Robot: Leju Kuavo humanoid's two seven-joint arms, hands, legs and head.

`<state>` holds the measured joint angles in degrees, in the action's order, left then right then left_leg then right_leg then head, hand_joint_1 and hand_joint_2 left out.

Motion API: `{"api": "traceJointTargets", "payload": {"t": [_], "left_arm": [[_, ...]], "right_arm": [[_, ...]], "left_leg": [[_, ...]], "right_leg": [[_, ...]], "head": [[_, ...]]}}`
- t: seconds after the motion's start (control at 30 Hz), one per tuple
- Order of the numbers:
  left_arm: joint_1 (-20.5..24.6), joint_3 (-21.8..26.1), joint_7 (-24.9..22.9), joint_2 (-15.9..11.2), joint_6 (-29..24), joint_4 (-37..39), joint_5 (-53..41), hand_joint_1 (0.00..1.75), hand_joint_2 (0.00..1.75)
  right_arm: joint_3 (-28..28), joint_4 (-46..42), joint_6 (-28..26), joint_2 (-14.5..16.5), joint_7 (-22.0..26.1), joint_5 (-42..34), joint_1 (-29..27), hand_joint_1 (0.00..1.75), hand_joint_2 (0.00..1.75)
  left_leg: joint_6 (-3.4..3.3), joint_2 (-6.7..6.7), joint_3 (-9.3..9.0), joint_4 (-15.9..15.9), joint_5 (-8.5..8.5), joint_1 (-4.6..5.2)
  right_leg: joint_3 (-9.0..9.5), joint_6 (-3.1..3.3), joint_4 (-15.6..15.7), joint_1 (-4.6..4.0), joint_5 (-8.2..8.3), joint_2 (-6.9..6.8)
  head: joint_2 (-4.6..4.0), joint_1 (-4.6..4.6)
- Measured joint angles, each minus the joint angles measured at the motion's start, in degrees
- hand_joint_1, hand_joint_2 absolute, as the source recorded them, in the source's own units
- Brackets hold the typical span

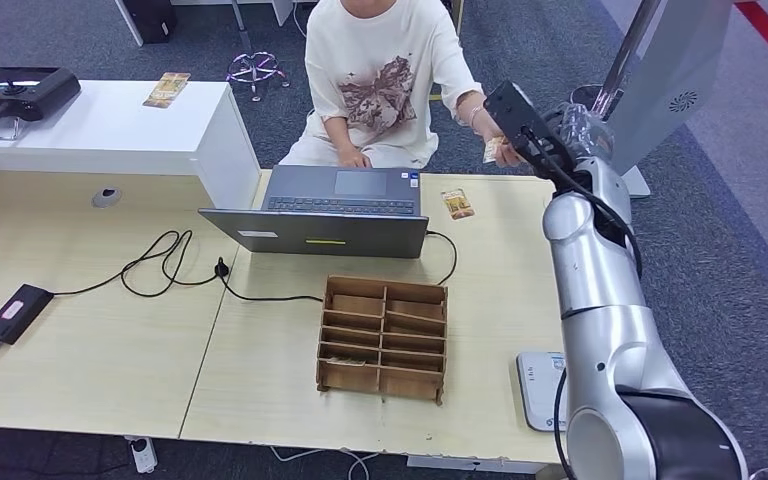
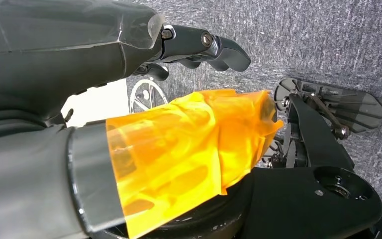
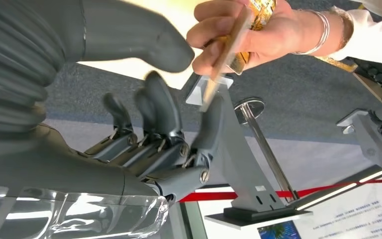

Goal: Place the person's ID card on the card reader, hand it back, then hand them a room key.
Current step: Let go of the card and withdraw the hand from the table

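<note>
Right hand point(image 3: 144, 124) is up by the person's hand point(image 3: 238, 35), fingers point(image 3: 161, 107) spread, and the ID card point(image 3: 224, 59) is pinched only by the person. Left hand point(image 2: 199, 50) hangs over carpet, fingers loosely apart, holding nothing.

Beyond the grey laptop point(image 1: 345, 208), a person's cream shirt point(image 1: 380, 70) is showing a brown print. Right of the laptop, an orange-patterned card point(image 1: 457, 204) is lying on the pale wood table point(image 1: 90, 330); nearer, a brown wooden organiser point(image 1: 384, 337) is sitting.
</note>
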<state>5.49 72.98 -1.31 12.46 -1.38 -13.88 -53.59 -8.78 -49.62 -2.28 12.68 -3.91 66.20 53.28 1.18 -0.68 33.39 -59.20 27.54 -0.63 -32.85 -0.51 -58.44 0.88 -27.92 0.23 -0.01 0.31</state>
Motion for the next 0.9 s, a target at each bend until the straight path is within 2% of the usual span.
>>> {"api": "traceJointTargets", "payload": {"t": [0.23, 0.43, 0.57, 0.63, 0.8, 0.9], "left_arm": [[0.0, 0.0, -0.1, 0.0, 0.0, 0.0, 0.0, 0.0, 0.0], [0.0, 0.0, -0.1, 0.3, -0.3, 0.0, 0.4, 0.0, 0.0], [-0.1, 0.1, 0.1, 0.7, -0.6, 0.0, 1.0, 0.0, 0.0], [-0.1, 0.3, 0.2, 1.0, -0.8, 0.0, 1.5, 0.0, 0.0], [-0.2, 1.1, 0.3, 1.8, -1.0, 0.0, 2.8, 0.0, 0.0], [-0.3, 1.8, 0.6, 2.3, -1.3, 0.0, 3.7, 0.0, 0.0]], "right_arm": [[0.8, -4.2, -1.4, 0.0, 0.6, -0.5, -1.9, 0.0, 1.75], [3.1, -16.3, -2.2, 0.0, 1.8, 0.4, -8.4, 0.0, 1.75], [6.0, -28.8, -4.5, -0.1, 1.8, 5.5, -16.0, 0.0, 1.75], [7.3, -35.0, -5.2, -0.3, 2.5, 5.4, -20.5, 0.0, 1.75], [9.3, -49.3, -8.9, -0.6, 6.7, 0.7, -32.9, 0.0, 1.75], [9.9, -56.6, -10.2, -0.7, 9.5, -5.2, -39.9, 0.0, 1.75]], "left_leg": [[0.0, -0.01, 0.0, 0.0, 0.0, -0.01], [0.0, -0.01, 0.03, 0.0, 0.01, 0.0], [-0.01, -0.03, 0.05, 0.0, 0.03, 0.0], [-0.01, -0.02, 0.05, 0.0, 0.05, 0.0], [-0.03, -0.03, 0.09, 0.0, 0.09, 0.0], [-0.04, -0.03, 0.09, 0.0, 0.11, 0.0]], "right_leg": [[0.0, 0.0, 0.0, -0.01, 0.0, -0.01], [-0.03, 0.0, 0.0, -0.01, -0.01, -0.01], [-0.05, -0.01, 0.0, -0.01, -0.02, -0.03], [-0.05, -0.02, 0.1, -0.01, -0.03, -0.02], [-0.07, -0.04, 0.1, 0.0, -0.06, -0.03], [-0.07, -0.04, 0.1, 0.0, -0.07, -0.04]], "head": [[0.0, 0.0], [-0.01, 0.0], [-0.01, 0.0], [-0.01, -0.01], [0.0, -0.01], [-0.01, 0.0]]}}
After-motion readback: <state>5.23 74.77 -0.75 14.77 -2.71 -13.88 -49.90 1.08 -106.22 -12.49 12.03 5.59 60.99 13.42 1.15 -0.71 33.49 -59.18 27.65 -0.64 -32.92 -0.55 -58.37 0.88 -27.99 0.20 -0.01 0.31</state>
